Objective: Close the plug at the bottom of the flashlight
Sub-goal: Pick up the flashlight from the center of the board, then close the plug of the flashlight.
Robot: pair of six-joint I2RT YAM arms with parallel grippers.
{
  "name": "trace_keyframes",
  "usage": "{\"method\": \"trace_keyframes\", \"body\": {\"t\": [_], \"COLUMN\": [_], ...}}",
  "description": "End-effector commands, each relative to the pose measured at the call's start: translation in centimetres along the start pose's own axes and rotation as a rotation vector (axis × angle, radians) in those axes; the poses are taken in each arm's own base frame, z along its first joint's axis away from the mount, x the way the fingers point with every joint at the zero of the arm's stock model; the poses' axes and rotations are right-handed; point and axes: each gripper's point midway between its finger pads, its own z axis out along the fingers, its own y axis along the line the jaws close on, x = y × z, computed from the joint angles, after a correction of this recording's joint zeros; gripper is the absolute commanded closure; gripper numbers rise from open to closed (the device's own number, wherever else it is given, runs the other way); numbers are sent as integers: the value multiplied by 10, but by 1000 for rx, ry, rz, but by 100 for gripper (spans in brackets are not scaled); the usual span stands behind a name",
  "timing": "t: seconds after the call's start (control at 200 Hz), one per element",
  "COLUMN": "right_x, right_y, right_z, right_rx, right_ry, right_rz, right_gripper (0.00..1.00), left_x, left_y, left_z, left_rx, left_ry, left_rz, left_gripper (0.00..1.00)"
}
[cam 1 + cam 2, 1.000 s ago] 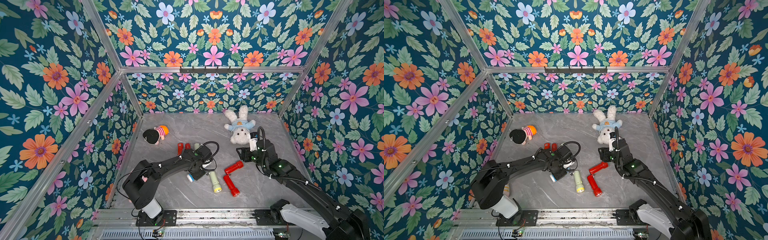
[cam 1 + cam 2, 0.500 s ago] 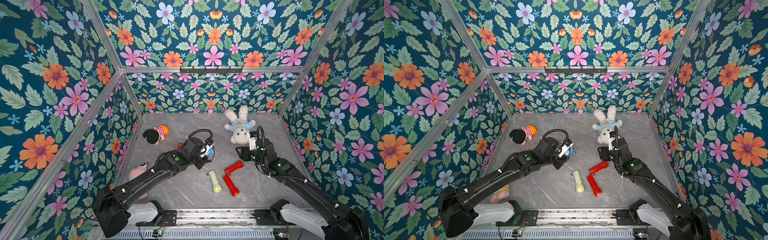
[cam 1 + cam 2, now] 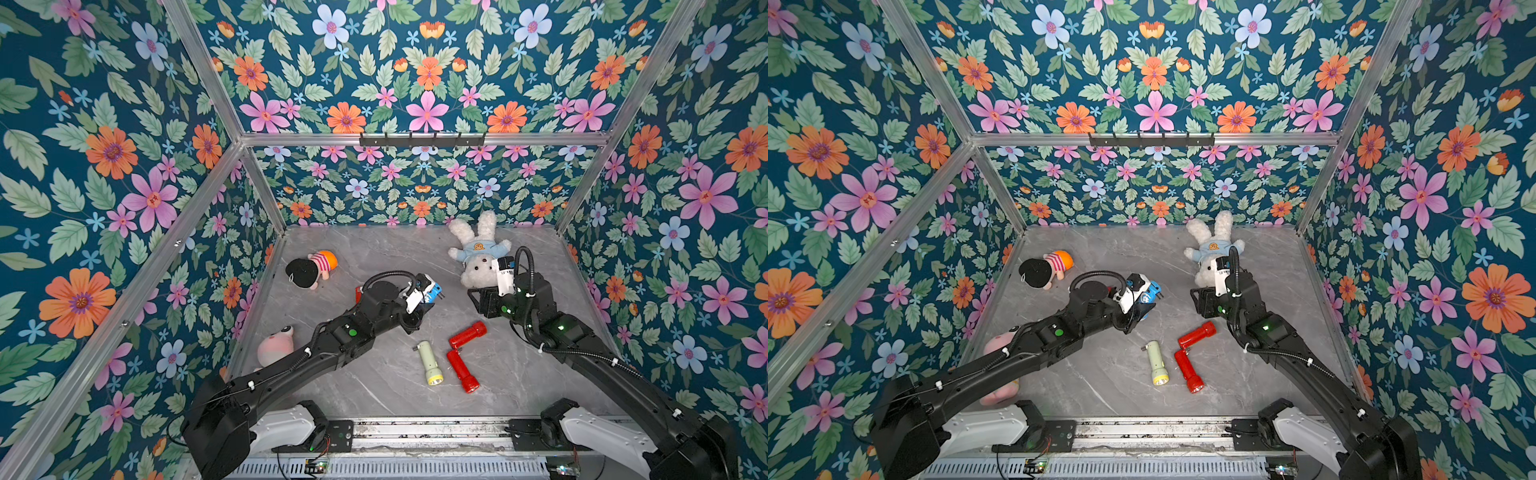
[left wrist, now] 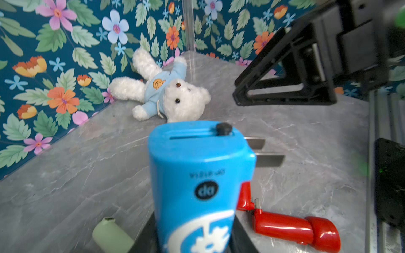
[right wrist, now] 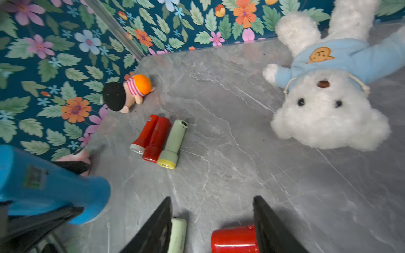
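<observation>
A blue plastic flashlight (image 3: 430, 290) is held clenched in the left jaws, lifted clear of the grey marble-pattern worktop (image 3: 374, 249), over its middle. The long axis stands roughly upright across the left jaws, with the tail end on top. Two flat metal plug prongs (image 4: 264, 154) are seen folded out sideways from that tail end, so the plug is not yet closed. The right jaws are parted and empty, set near the tail end but apart from it, tips aimed leftward and only partly down. The right arm (image 3: 582, 345) is judged the nearer free one. The prongs lie on its side, so a sideways push from it is likely called for.
</observation>
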Motion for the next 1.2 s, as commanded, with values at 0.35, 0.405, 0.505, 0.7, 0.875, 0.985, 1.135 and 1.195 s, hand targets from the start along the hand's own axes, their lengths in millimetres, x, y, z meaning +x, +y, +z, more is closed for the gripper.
{"method": "trace_keyframes", "body": {"t": [0.35,0.405,0.505,0.7,0.875,0.985,1.135,1.195], "right_x": [-44,-46,-41,-35,-40,-44,-44,-41], "right_y": [117,125,141,158,163,166,172,174], "right_z": [-51,-58,-67,-64,-58,-55,-56,-57], "right_rx": [-762,-801,-834,-830,-854,-871,-902,-915], "right_ry": [-51,-52,-31,-16,-2,1,15,27], "right_rz": [-124,-133,-186,-267,-268,-272,-283,-288], "right_gripper": [31,30,28,27,27,28,29,30], "left_x": [-43,-43,-45,-48,-46,-45,-45,-45], "left_y": [-29,-30,-34,-41,-46,-48,-48,-49], "left_z": [-35,-36,-39,-44,-47,-48,-48,-49], "left_rx": [206,228,270,349,391,412,420,425], "left_ry": [-242,-239,-244,-250,-245,-243,-240,-241], "left_rz": [43,43,42,38,29,25,28,28], "left_gripper": [100,100,100,100,100,100,100,100]}}
